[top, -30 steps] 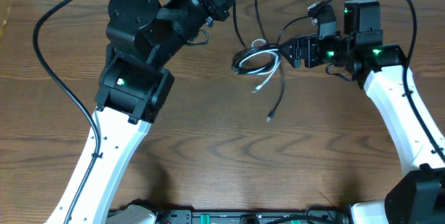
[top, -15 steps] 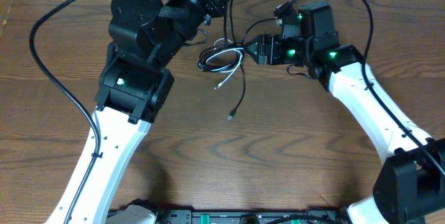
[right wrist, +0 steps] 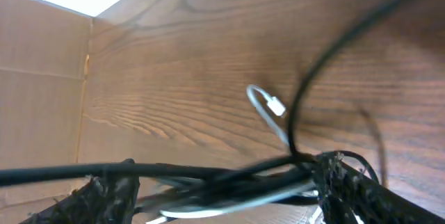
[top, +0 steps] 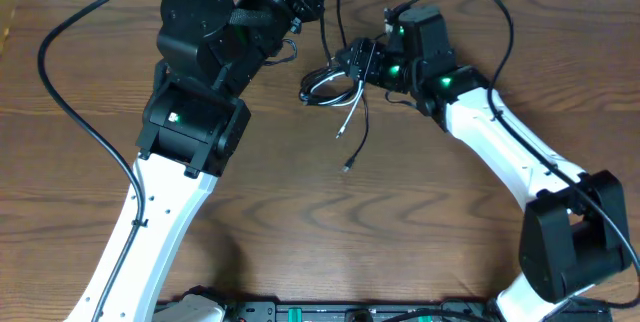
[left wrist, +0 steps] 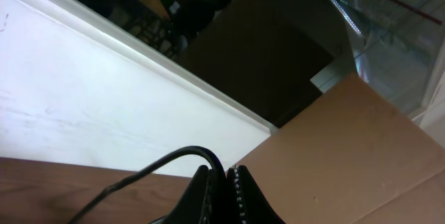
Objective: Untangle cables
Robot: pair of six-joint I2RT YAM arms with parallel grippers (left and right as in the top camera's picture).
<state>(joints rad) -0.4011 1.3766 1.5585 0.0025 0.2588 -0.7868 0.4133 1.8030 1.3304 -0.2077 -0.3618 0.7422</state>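
My right gripper [top: 352, 63] is closing on the looped bundle of cables [top: 322, 85] near the table's far edge, left of its wrist. In the right wrist view the bundle [right wrist: 229, 182] spans the gap between the two wide-set fingers [right wrist: 104, 193]. The white cable [top: 349, 117] trails down to a small plug [right wrist: 277, 106]. The black cable [top: 361, 134] hangs lower and ends in a plug [top: 347, 167] on the wood. One black strand runs up toward the back edge [top: 336, 7] beside my left gripper. My left gripper [left wrist: 224, 174] is shut, pinching that black cable [left wrist: 174, 158].
The wooden table [top: 420, 242] stretches toward the front. A white wall strip and a cardboard panel [left wrist: 348, 147] stand behind the far edge. A thick black arm cord [top: 70, 82] curves over the left side of the table, and another [top: 480, 2] arcs above the right wrist.
My right gripper has swung left along the far edge, pushing the cable bundle toward the left arm; the hanging plug ends moved with it. The left gripper stayed shut and nearly still.
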